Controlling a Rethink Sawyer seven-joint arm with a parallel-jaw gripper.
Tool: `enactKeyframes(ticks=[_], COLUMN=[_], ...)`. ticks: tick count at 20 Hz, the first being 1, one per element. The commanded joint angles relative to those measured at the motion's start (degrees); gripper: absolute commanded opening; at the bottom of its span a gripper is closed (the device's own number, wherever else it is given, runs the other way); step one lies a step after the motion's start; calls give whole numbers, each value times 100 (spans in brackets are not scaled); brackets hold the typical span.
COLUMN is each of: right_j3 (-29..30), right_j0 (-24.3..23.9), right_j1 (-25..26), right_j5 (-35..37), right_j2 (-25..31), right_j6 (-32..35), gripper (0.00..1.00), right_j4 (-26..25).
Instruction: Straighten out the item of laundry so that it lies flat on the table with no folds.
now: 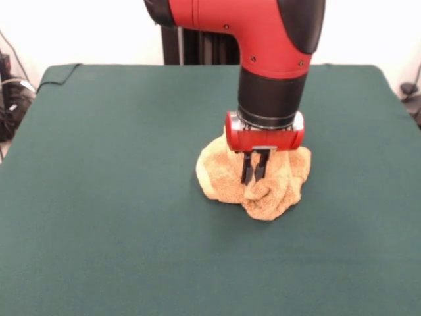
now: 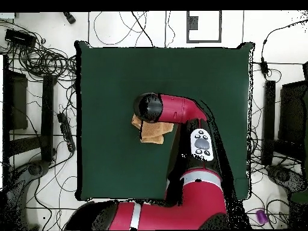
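From the front, the fingers [image 1: 254,172] are nearly together, nipping a fold of the towel [image 1: 227,178], which sits bunched in a lump near the middle of the bench [image 1: 99,197]. I'd judge the best pull is from a true edge or corner, lifted low and dragged outward, not from the heap's middle. The arm drops straight down, wrist vertical. From overhead, the wrist hides part of the towel [image 2: 151,133]; a large part still shows.

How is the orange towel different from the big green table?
The towel is small and orange-tan; the table is large and dark green. The towel is bunched in a lumpy heap; the table's cloth lies flat and smooth. The robot's hand reaches down into the towel, not onto the bare table. Both are cloth.
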Motion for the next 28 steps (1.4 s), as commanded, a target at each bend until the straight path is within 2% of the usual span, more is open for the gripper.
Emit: enactKeyframes(ticks=[1, 3, 5, 11, 14, 18, 23, 26, 28], right_j3=[654, 622, 654, 829, 663, 79, -884, -1653, -1953], right_j0=[177, 19, -183, -711, -1040, -1362, -1462, -1417, -1350], right_j1=[-1302, -1607, -1798, -2129, -1977, -1453, -1326, -1226, -1203], right_j5=[1534, 2196, 2475, 2608, 2638, 2668, 3552, 4249, 4501], right_j2=[4, 88, 198, 304, 448, 688, 762, 830, 868], right_j6=[1148, 891, 585, -120, -425, -702, -927, -1008, -1006], gripper=[0, 0, 0, 0, 0, 0, 0, 0, 0], right_j4=[450, 498, 484, 260, 118, -113, -412, -615, -729])
